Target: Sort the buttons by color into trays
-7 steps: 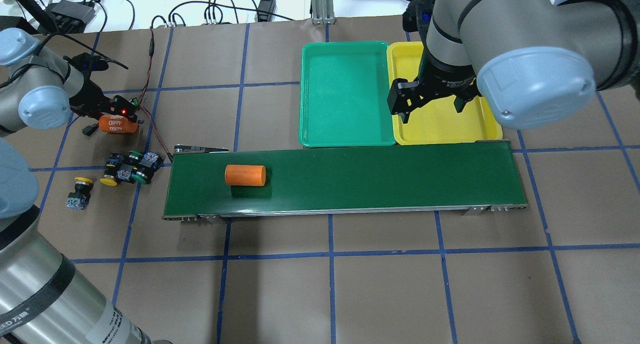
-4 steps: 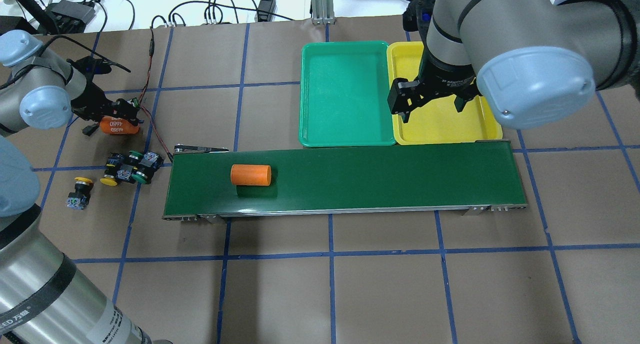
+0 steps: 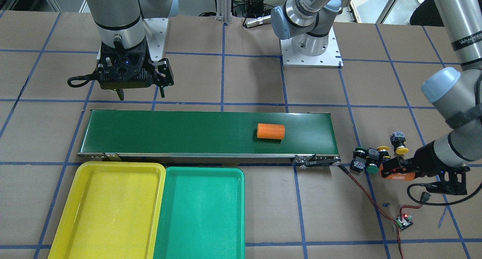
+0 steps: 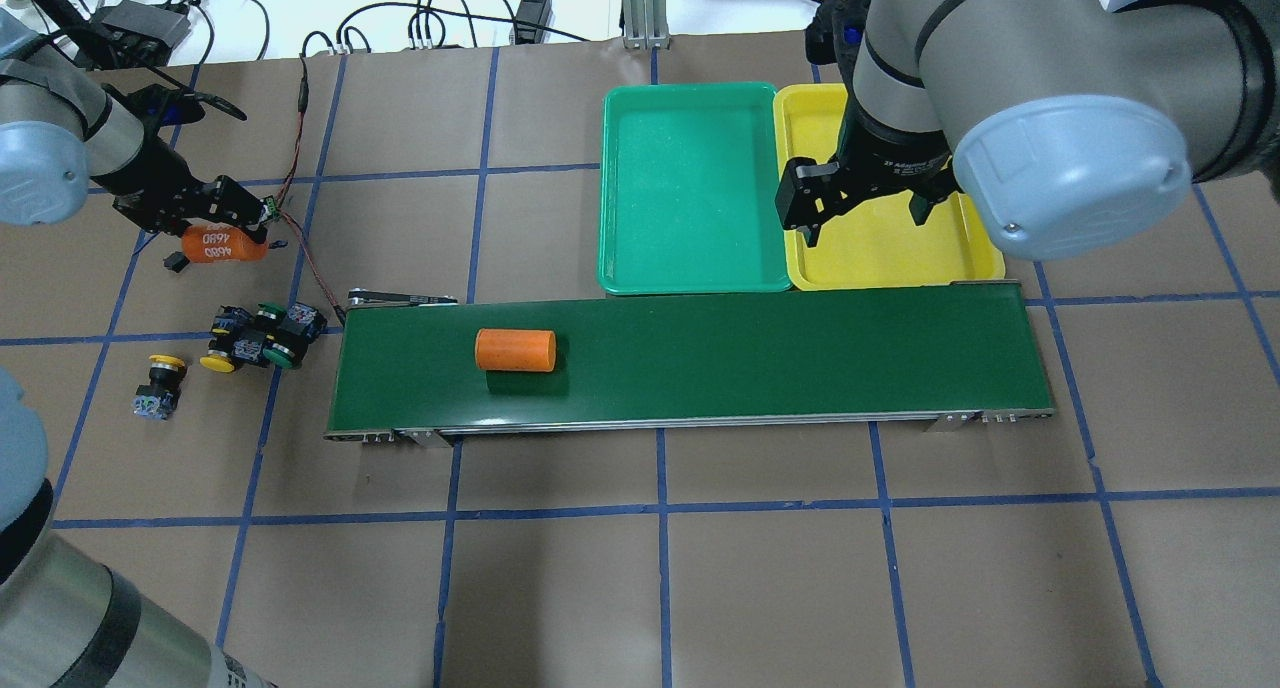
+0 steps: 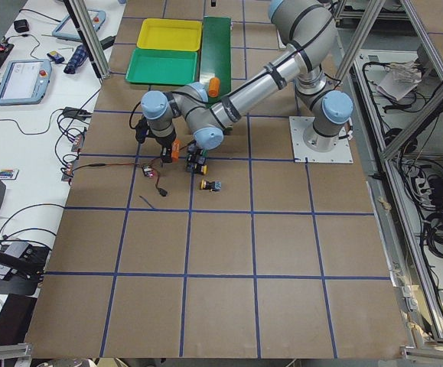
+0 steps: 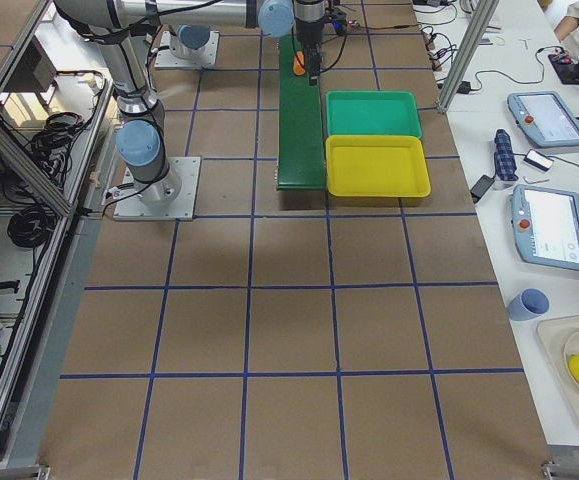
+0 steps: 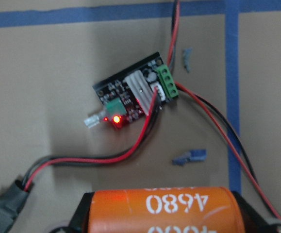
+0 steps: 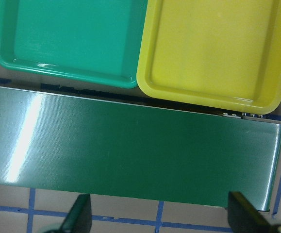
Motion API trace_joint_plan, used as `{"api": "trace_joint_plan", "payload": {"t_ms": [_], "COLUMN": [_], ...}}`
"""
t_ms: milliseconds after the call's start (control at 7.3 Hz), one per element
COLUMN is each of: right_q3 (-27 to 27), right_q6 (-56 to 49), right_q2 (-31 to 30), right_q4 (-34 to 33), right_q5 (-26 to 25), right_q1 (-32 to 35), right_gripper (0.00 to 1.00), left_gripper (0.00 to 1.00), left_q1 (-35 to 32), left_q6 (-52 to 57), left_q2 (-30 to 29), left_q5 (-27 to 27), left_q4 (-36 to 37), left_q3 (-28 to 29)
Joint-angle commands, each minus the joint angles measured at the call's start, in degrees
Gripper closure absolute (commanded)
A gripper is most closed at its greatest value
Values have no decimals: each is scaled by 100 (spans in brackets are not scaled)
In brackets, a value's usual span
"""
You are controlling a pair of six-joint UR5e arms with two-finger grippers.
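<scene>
Three buttons (image 4: 262, 334) huddle just off the belt's left end, green and yellow caps mixed. A lone yellow button (image 4: 160, 381) lies further left. In the front-facing view the cluster (image 3: 368, 160) and the lone yellow button (image 3: 399, 143) sit at right. My left gripper (image 4: 222, 240) is shut on an orange cylinder marked "4680" (image 7: 159, 213), just beyond the cluster. The green tray (image 4: 690, 188) and the yellow tray (image 4: 880, 253) lie side by side behind the belt, with nothing in them. My right gripper (image 4: 865, 223) hangs open and holds nothing, over the belt's right end by the yellow tray.
A long dark-green conveyor belt (image 4: 750, 358) crosses the table and carries an orange cylinder (image 4: 515, 349) near its left end. A small circuit board (image 7: 135, 94) with a red light and red-black wires lies by my left gripper. Cables trail along the table's far edge.
The orange cylinder on the belt has travelled to the right. My left arm has drawn back to the left and away with the "4680" cylinder in its grip. The right arm has stayed still.
</scene>
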Motion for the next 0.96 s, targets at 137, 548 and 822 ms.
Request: {"api": "trace_joint_plan", "payload": {"t_ms": [137,548,822], "right_q3": [0,-9,0], "right_q6": [0,0,0], "right_q2": [-9,0,0], "right_q4": [-7,-16,-34], "right_q5": [7,7,7], "right_q1": [0,0,0], "right_gripper": [0,0,0], "left_gripper": [100,100,100], "left_q1": [-718,-1178,-1248], "left_q6": [-1062,-1731,-1812], "left_q2": [1070,1231,1336], "left_q5": [-9,0,-18], "left_q4": [9,79,194], "left_q3": [-1231,-1750,-1919]}}
